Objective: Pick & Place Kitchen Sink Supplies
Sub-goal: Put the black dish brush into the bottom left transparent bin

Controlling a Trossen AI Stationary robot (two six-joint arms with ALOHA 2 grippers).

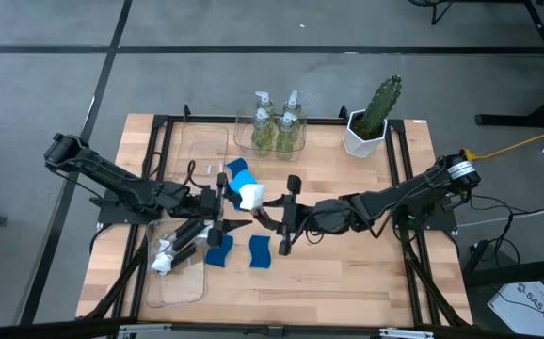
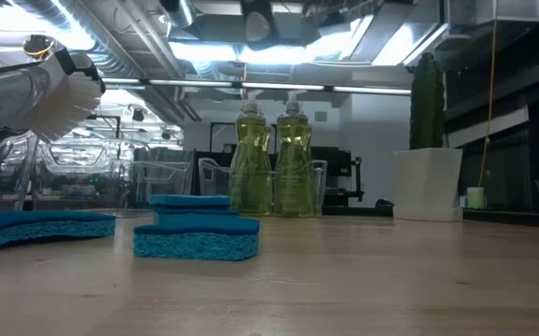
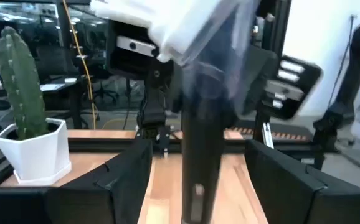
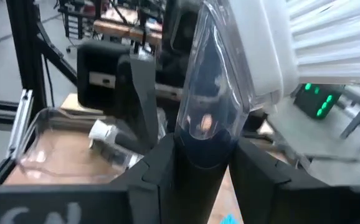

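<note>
Right gripper (image 4: 198, 155) is gripping the dish brush (image 4: 230, 74) by its handle, mid-surface. Left gripper (image 3: 195, 180) is sitting wide around the same handle.

Readable text: very little

A white sheet (image 1: 528, 303) on the floor at about four o'clock off the table carries dark print that looks like "SAS", too small to be sure; hand-drawn marks on a black gripper finger in the right wrist view cannot be read
</note>
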